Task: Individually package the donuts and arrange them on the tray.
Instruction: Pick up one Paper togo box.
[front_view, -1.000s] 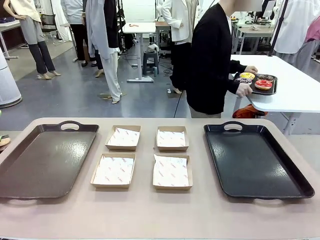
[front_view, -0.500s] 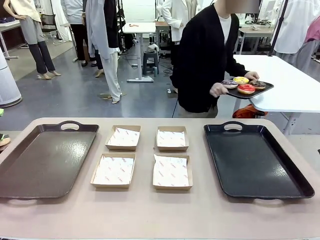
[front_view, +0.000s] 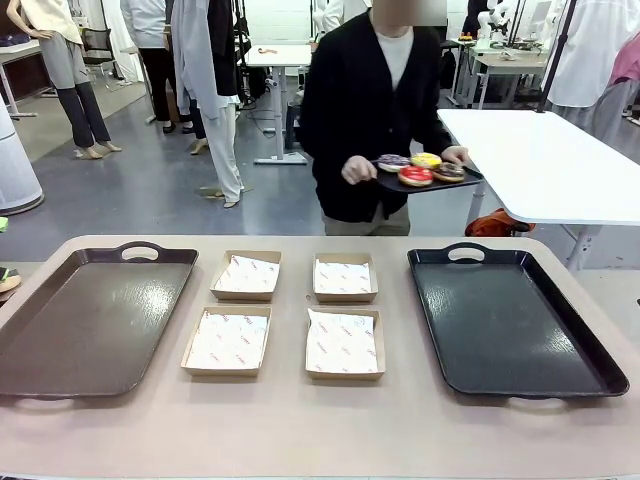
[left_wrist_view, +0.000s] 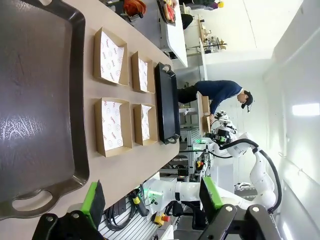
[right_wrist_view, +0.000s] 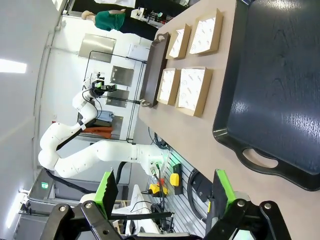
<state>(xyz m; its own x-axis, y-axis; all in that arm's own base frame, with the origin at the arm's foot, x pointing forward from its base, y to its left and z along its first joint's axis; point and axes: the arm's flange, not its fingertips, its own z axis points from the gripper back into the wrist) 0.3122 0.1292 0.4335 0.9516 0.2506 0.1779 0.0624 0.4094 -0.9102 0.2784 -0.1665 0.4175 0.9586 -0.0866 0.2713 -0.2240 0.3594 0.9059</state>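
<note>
Donuts (front_view: 421, 168), all four, sit on a small dark serving tray (front_view: 400, 185) that the person (front_view: 365, 100) holds level in both hands beyond the far side of the table (front_view: 300, 430). It is kept flat, presumably so nothing slides. None is on the table yet. Four paper-lined boxes (front_view: 344, 343) sit in a two-by-two block between the brown tray (front_view: 90, 320) and the black tray (front_view: 510, 330), likely one box per donut. Left gripper (left_wrist_view: 152, 195) has jaws spread wide with nothing between them, and hangs over the near table edge by the brown tray. Right gripper (right_wrist_view: 164, 189) is likewise spread and empty, by the black tray's near handle. Both look parked for delivery.
</note>
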